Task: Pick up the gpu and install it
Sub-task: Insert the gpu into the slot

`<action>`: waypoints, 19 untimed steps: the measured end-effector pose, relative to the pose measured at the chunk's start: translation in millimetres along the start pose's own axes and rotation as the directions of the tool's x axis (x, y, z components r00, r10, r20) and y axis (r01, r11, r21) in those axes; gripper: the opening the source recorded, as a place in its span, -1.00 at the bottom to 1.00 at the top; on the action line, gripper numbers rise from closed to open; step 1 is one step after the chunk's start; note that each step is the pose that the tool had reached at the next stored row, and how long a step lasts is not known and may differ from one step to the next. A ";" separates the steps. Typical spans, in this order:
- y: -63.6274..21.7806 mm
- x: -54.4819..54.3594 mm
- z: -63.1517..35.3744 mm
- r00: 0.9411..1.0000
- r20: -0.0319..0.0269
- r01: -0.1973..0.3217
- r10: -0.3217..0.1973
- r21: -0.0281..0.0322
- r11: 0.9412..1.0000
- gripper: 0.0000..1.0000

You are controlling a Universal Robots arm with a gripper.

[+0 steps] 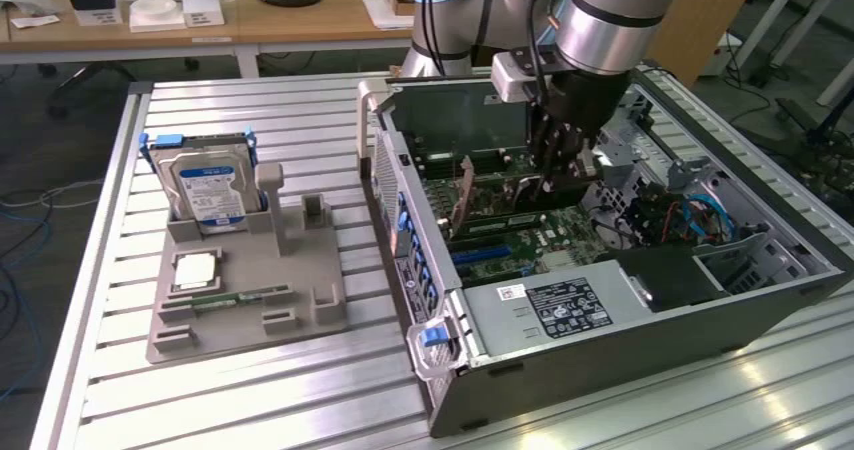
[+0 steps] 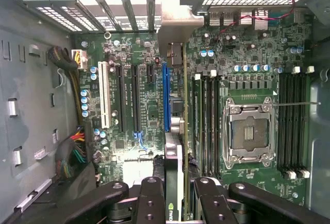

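The gpu [image 2: 174,183] is being gripped edge-on between the black fingers [image 2: 152,198] of the gripper [image 2: 175,203], so that in the wrist view little more than its thin dark edge and a green logo patch is being shown; its faces are being hidden. Its silvery bracket [image 2: 178,28] is being seen at the far end, against the case's rear slot openings. The card is being held upright over the motherboard [image 2: 134,110], just beside the long blue slot [image 2: 165,98]; whether its lower edge is touching a slot cannot be told.

In the exterior view the gripper [image 1: 558,170] is being held still inside the open computer case [image 1: 641,320], and the card [image 1: 467,195] is being seen only as a thin upright plate, partly masked by the arm.

The motherboard is being shown as a green, densely studded board with an empty square metal processor socket [image 2: 250,131] and long black memory slots [image 2: 291,123]. On the ribbed aluminium table [image 1: 267,390], a grey moulded holder [image 1: 247,290] is being seen carrying a blue-labelled silver hard drive [image 1: 207,185], standing on edge.
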State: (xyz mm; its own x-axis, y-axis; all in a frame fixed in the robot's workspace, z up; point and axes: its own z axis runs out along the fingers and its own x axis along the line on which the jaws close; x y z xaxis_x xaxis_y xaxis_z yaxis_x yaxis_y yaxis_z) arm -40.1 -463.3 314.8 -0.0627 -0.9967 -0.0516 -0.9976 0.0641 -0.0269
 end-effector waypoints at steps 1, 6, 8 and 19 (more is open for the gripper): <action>0.1 0.0 0.2 1.000 0.000 0.000 0.000 0.000 1.000 -0.47; 1.8 0.3 2.6 1.000 0.000 0.000 0.000 0.000 1.000 -0.47; 1.9 0.3 2.6 1.000 0.000 0.001 -0.001 0.000 1.000 -0.47; 4.2 0.6 5.8 1.000 0.000 0.000 0.000 0.000 1.000 -0.47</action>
State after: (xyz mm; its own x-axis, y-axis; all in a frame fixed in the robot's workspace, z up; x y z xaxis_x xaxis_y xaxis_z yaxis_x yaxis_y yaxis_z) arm -44.1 -463.3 308.8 -0.0622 -0.9967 -0.0517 -0.9976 0.0637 -0.0269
